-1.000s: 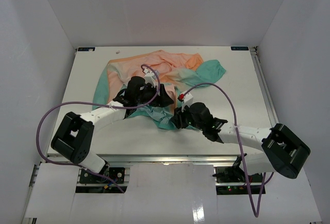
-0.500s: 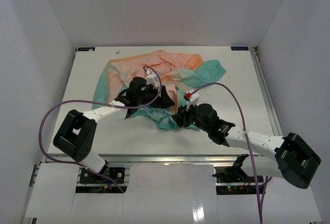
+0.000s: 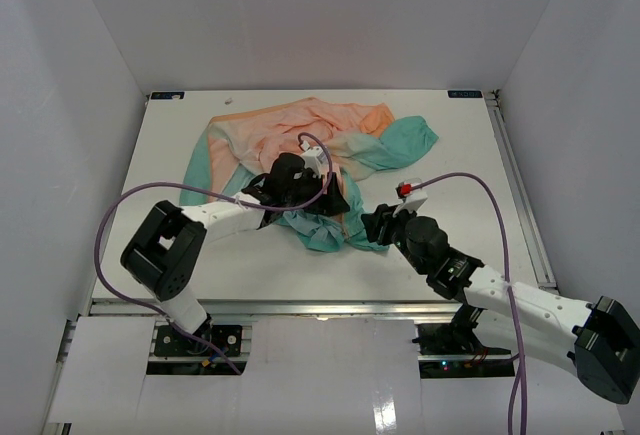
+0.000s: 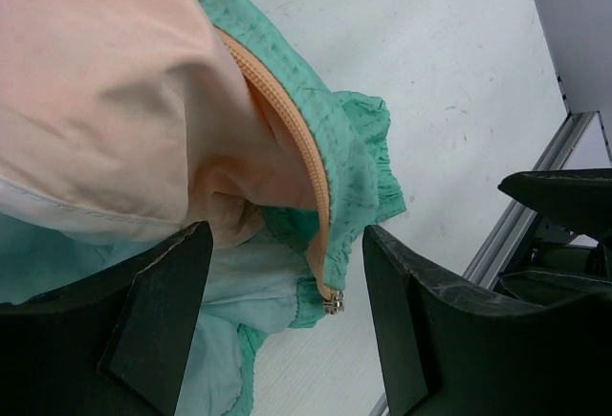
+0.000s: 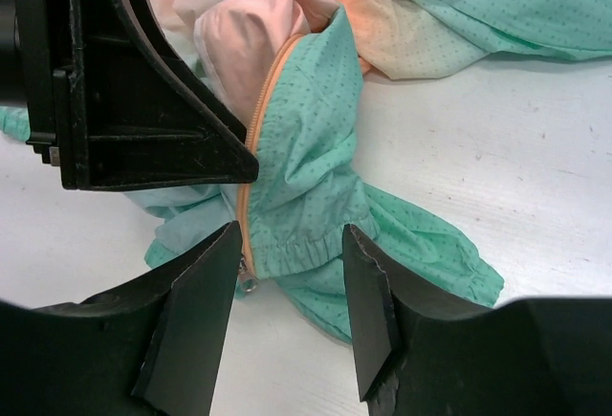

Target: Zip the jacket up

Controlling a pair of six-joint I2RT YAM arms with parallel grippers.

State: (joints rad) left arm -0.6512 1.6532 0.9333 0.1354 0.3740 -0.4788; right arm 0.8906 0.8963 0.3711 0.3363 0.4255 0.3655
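The right gripper (image 5: 290, 253), jaws apart, sits just short of the jacket (image 5: 306, 148) at its teal hem (image 5: 316, 244). The left gripper should close squarely on the bottom end of the orange zipper (image 5: 241, 225), seemingly a small metal piece, without bunching loose cloth. The left gripper (image 4: 287, 253), also parted, straddles that hem from the other side, and the rest lies crumpled farther back on the table (image 3: 470, 155).

Peach-and-teal dotted jacket (image 5: 306, 148), orange zipper (image 4: 311, 167)
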